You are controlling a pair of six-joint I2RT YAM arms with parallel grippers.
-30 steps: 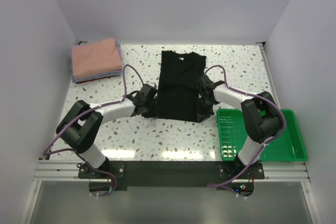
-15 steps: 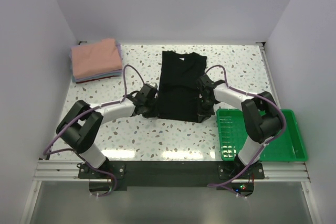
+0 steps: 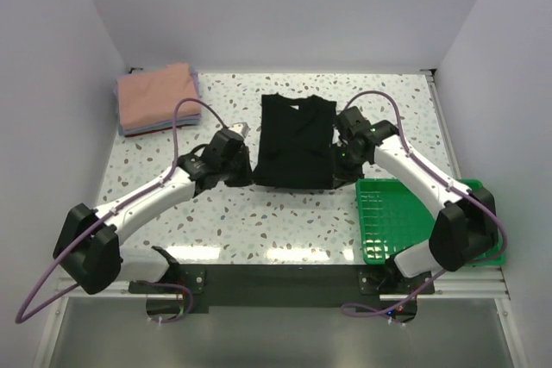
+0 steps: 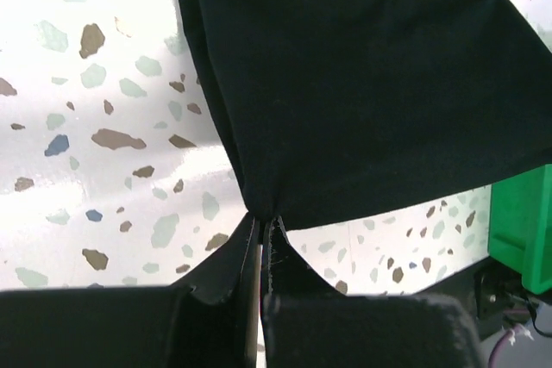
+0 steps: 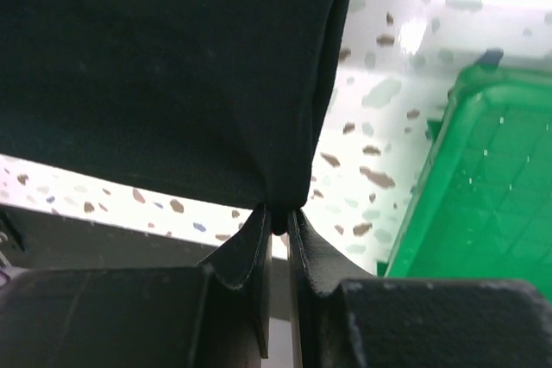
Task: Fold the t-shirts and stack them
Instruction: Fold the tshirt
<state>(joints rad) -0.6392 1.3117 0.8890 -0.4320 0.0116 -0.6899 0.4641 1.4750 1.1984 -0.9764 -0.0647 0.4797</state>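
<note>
Soft black t-shirt (image 3: 293, 140) now drawn up shorter, left claw (image 4: 261, 223) and right claw (image 5: 278, 217) each clamped on a corner

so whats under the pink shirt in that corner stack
Only thin lavender and bluish edges of more folded shirts show beneath the pink shirt; the rest is covered.
</note>
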